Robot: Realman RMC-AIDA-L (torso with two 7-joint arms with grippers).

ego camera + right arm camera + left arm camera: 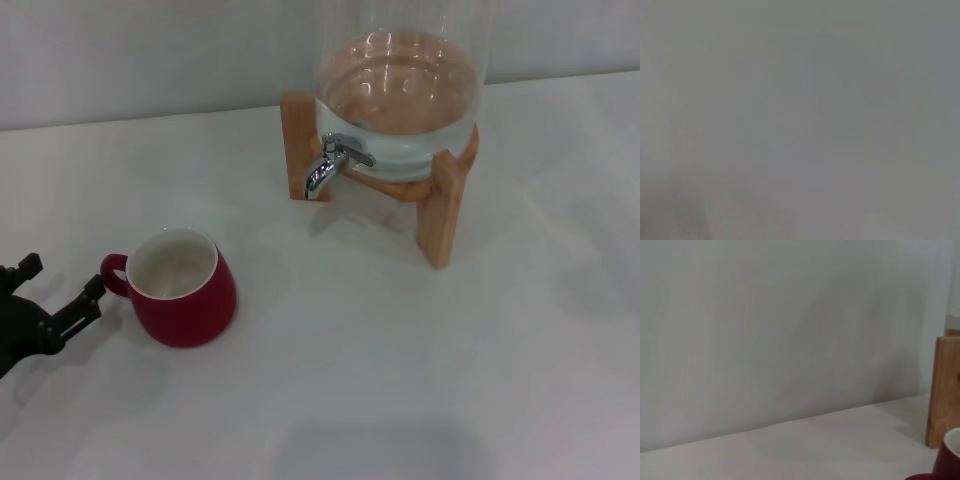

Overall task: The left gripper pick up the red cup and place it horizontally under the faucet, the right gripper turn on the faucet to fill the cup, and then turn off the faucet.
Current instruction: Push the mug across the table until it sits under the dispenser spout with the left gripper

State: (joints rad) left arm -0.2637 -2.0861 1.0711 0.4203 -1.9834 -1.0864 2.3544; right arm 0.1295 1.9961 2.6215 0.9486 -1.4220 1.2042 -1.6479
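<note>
At the lower left edge of the head view, nearest the camera, the left hand [58, 292] sits low over the white bench [400, 380], its two black fingers spread apart and holding nothing; one fingertip lies just beside the small loop handle of the red cup [181, 288], though whether it touches is hard to tell. Just right of it the cup stands upright on the bench, mouth up and white inside showing, apparently empty, in the left-centre of the frame. So the pick-up looks to be only beginning: the cup is neither gripped nor lifted. Farther back, in the upper middle of the frame, the faucet [332, 162] juts from the glass water jar [400, 85] on its wooden stand [445, 205], well apart from the cup, with no water visibly running. The left wrist view catches only a red sliver of the cup and an edge of the stand. The right hand shows in no view. Everything appears still to do: grasping, placing the cup under the faucet, opening it, filling, closing.
</note>
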